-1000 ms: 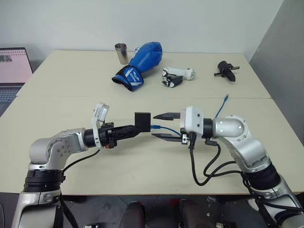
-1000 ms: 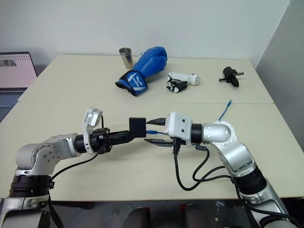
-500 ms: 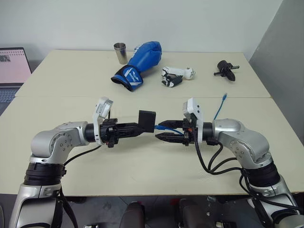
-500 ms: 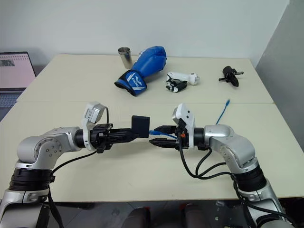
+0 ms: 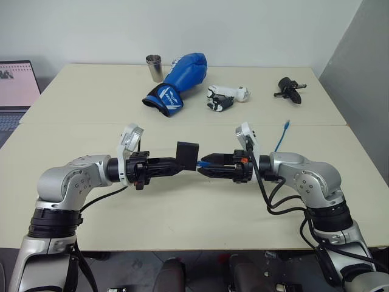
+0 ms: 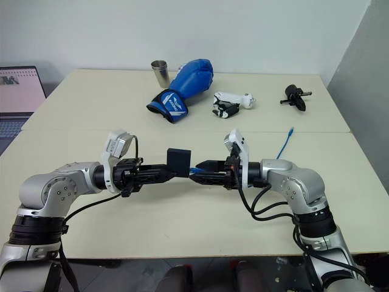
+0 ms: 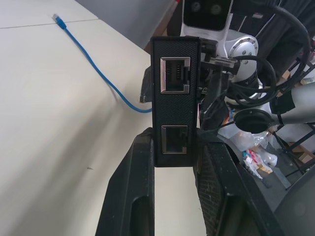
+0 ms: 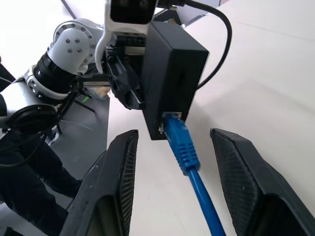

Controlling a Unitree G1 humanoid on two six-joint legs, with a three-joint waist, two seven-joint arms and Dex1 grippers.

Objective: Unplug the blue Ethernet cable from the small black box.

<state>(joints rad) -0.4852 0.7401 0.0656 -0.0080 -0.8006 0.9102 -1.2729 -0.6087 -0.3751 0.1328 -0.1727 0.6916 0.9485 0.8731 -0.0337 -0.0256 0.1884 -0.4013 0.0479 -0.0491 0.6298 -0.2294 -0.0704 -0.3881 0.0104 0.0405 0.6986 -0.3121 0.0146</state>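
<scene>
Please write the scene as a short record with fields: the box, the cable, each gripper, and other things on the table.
box: small matte black plastic box, held above the table
cable: thin bright blue Ethernet cable, one plug in the box, the free end lying on the cream table
left gripper: shut on the box
right gripper: open, one finger on each side of the plug, not touching it
far side of table: steel cup, blue boxing glove, white and black device, black handled tool

A lab or office: plain pale tables (image 5: 182, 207), bare white wall (image 5: 243, 30), open laptop (image 5: 15, 91).
</scene>
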